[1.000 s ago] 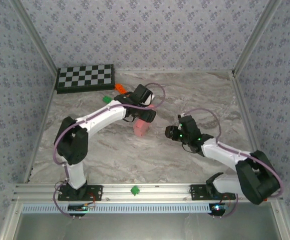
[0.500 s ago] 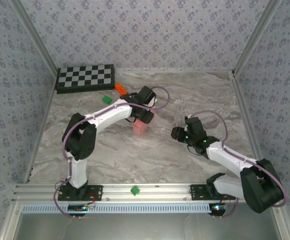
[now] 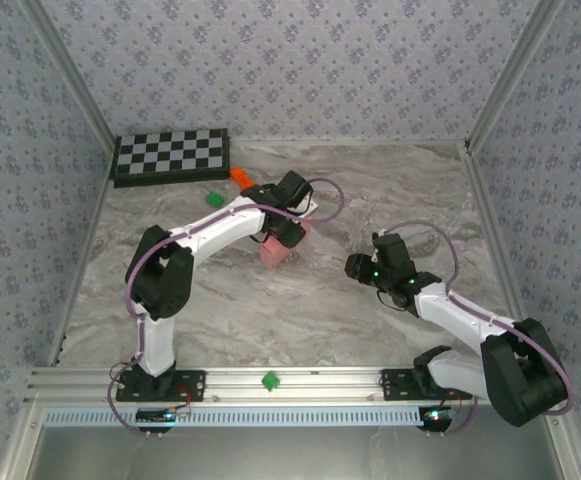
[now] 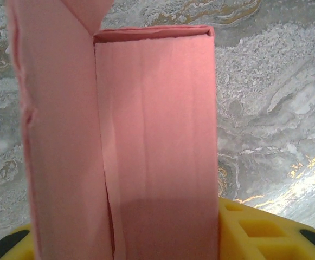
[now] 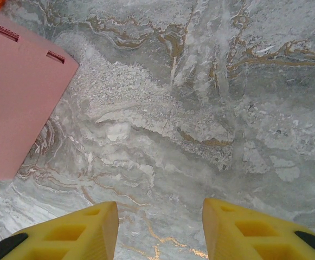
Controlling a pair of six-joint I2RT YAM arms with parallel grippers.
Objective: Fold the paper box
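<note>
The pink paper box [image 3: 274, 251] is partly folded and held off-centre on the marble table. My left gripper [image 3: 288, 226] is shut on it. In the left wrist view the box's long pink panels [image 4: 152, 141] stand up between the yellow fingers [image 4: 255, 233], and a folded flap [image 4: 54, 135] runs along the left side. My right gripper [image 3: 356, 267] stands open to the right of the box, apart from it. Bare marble lies between its yellow fingers [image 5: 76, 233]. The box's slotted panel [image 5: 16, 97] is at the upper left of the right wrist view.
A checkerboard [image 3: 170, 155] lies at the back left. A small orange brick [image 3: 240, 175] and a green piece [image 3: 213, 199] sit behind the left arm. Another green piece [image 3: 268, 380] rests on the front rail. Patterned walls enclose the table.
My right gripper has drawn back to the right, away from the box. The left gripper has closed on the box.
</note>
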